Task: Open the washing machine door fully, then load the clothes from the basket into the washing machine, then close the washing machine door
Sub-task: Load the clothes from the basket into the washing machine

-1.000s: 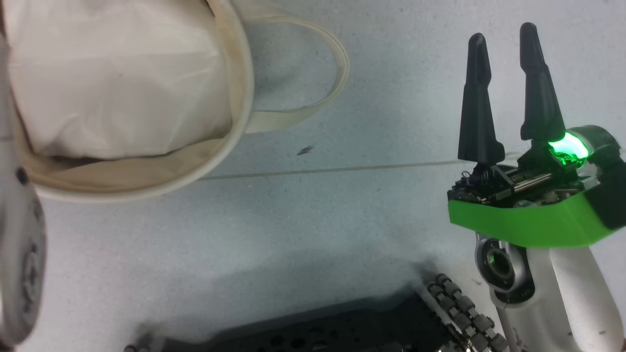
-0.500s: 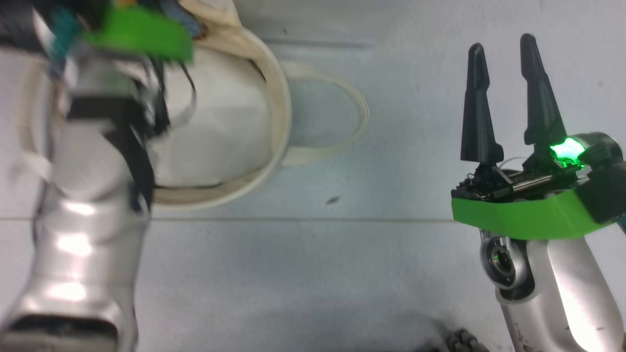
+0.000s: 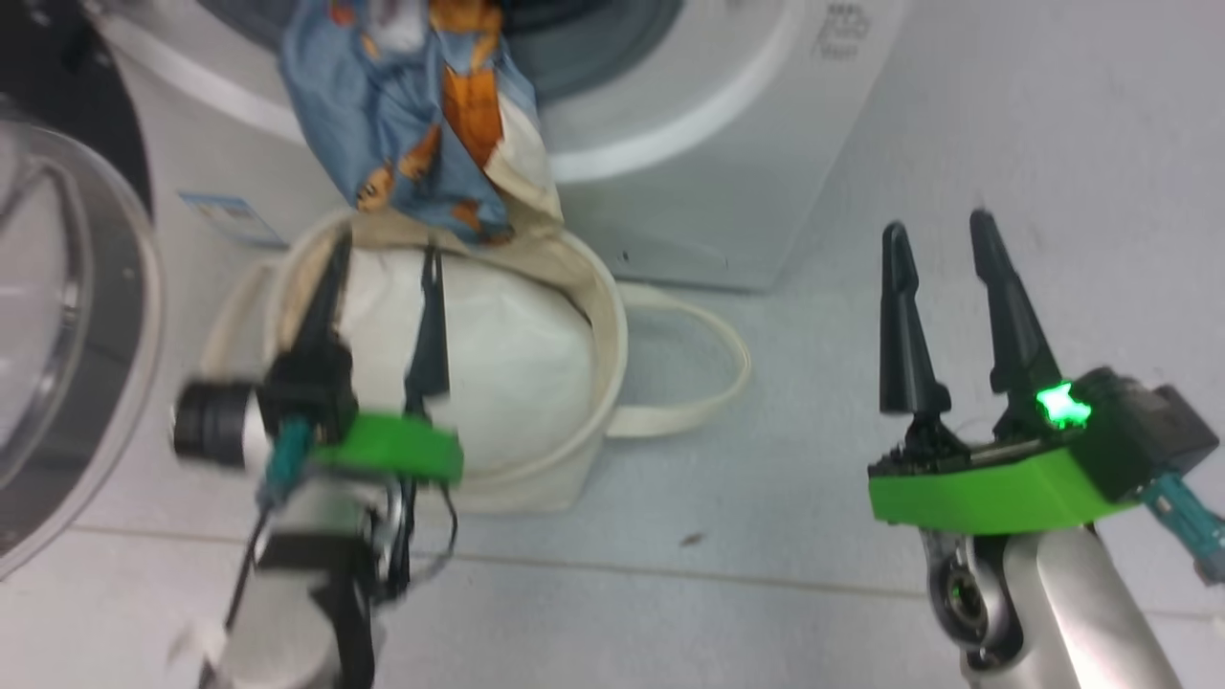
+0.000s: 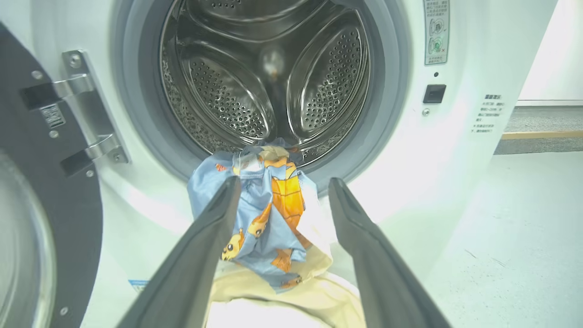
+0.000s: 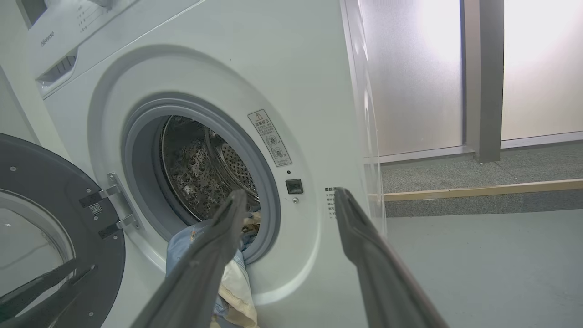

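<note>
The clothes (image 3: 421, 124), close against the left gripper (image 3: 386, 244) half a second ago, now hang just beyond its fingertips, draped from the mouth of the washing machine (image 3: 689, 172) down to the far rim of the basket (image 3: 603, 383). That gripper stands wide and empty above the basket's white bundle (image 3: 517, 354), with the open washing machine door (image 3: 57, 383) to its left. The right gripper (image 3: 938, 225), also wide and empty, hovers well off to its right.
</note>
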Controlling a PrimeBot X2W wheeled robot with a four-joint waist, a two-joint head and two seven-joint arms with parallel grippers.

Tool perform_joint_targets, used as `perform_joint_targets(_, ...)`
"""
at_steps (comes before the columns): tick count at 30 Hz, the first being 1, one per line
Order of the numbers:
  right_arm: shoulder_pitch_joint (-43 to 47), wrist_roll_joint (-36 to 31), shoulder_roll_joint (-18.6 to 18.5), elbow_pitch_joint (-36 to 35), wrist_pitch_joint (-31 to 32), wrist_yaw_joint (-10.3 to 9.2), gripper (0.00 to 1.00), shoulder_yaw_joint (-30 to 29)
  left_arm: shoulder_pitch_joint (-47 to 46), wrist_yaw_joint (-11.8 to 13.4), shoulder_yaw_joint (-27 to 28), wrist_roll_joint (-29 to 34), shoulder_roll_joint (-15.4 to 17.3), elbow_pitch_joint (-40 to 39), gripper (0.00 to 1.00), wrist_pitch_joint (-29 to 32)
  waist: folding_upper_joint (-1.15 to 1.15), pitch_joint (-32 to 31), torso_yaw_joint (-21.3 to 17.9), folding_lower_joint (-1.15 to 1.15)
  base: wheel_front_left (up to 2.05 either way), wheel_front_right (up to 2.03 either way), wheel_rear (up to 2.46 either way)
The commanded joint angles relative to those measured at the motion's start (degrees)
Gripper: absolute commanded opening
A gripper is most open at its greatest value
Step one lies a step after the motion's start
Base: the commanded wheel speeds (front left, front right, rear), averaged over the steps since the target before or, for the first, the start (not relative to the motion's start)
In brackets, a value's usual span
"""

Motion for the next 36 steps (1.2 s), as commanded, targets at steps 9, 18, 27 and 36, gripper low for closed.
perform_joint_targets(9,4.5,1.0,1.1,-0.9,-0.3,0.01,1.0,1.8,11.6,2.0,1.2,-2.2,0.3,-9.1,1.0,-0.2,0.0,-7.9,2.8,0.02,0.0,0.0,0.0)
perform_joint_targets(18,5.7,1.1,1.4,-0.4,-0.3,0.01,1.0,1.9,15.1,3.5,-0.8,-3.5,0.3,-10.6,1.0,-0.2,0.0,-9.4,3.2,0.02,0.0,0.0,0.0)
perform_joint_targets(27,5.5,1.2,1.4,-0.5,-0.3,0.01,1.0,2.2,15.2,3.7,-1.9,-4.3,0.3,-10.5,1.0,-0.2,0.0,-9.2,2.7,0.02,0.0,0.0,0.0)
perform_joint_targets(36,4.9,0.8,1.4,-1.1,-0.3,0.01,1.0,2.4,13.7,2.9,-1.3,-5.8,0.3,-8.0,1.0,-0.2,0.0,-6.9,1.5,0.02,0.0,0.0,0.0)
